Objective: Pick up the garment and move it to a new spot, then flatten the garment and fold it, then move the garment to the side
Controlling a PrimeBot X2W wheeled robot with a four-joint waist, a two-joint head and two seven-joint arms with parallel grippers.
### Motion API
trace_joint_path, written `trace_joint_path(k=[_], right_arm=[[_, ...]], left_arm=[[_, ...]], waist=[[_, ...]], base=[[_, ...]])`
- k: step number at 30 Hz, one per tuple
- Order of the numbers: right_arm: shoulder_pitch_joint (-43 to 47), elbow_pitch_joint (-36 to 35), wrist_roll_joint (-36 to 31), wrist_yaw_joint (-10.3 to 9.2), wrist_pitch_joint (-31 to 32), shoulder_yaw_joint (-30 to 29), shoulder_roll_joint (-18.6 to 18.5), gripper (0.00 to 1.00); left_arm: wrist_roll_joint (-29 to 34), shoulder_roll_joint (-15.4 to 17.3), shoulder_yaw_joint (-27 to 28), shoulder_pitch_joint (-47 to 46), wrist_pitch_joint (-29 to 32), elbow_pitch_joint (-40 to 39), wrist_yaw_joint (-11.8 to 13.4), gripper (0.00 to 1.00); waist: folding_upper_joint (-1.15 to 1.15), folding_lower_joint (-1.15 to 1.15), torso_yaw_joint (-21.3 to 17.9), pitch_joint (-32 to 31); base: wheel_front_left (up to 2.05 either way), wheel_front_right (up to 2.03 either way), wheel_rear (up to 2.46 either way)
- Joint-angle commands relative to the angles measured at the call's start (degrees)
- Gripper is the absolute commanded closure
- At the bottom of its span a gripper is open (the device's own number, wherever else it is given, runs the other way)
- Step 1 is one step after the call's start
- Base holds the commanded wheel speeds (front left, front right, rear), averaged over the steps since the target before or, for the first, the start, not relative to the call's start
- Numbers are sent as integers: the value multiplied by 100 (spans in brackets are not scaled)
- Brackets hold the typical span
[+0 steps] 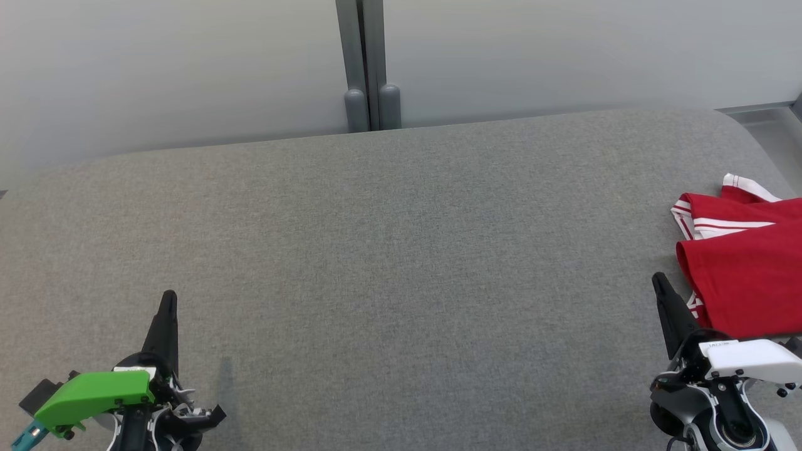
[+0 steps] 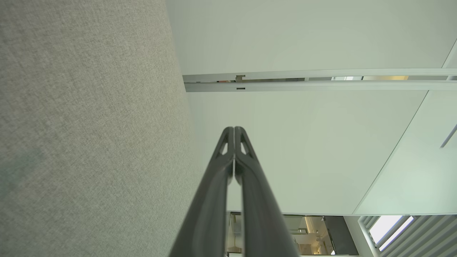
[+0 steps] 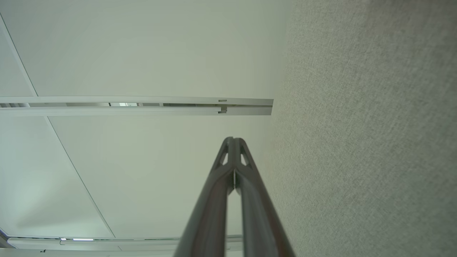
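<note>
The garment (image 1: 749,275) lies on the grey fabric surface (image 1: 376,250) at the far right in the head view. It is red with white-striped trim, folded flat, and partly cut off by the frame's right edge. My right gripper (image 1: 658,280) is shut and empty, its tip just left of the garment's near corner. Over at the lower left, my left gripper (image 1: 168,297) rests shut and empty, far from the garment. In the left wrist view the left gripper (image 2: 234,129) has its fingers pressed together, and the right gripper (image 3: 232,139) looks the same in the right wrist view.
A pale wall with a grey vertical post (image 1: 366,62) stands behind the surface's far edge. The surface's wide middle (image 1: 401,300) carries nothing. Its right end curves down near a grey ledge (image 1: 761,119).
</note>
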Motion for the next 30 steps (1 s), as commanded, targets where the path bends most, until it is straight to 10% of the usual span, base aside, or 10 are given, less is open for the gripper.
trace_joint_path(k=[1, 30], right_arm=[[59, -24, 20, 0, 18, -11, -32, 100], [59, -23, 20, 0, 18, -11, -32, 100]], left_arm=[[-20, 35, 14, -56, 19, -10, -28, 100], [-20, 36, 14, -56, 18, -11, -28, 100]], waist=[[0, 0, 0, 0], [0, 0, 0, 0]], base=[[0, 0, 0], [0, 0, 0]])
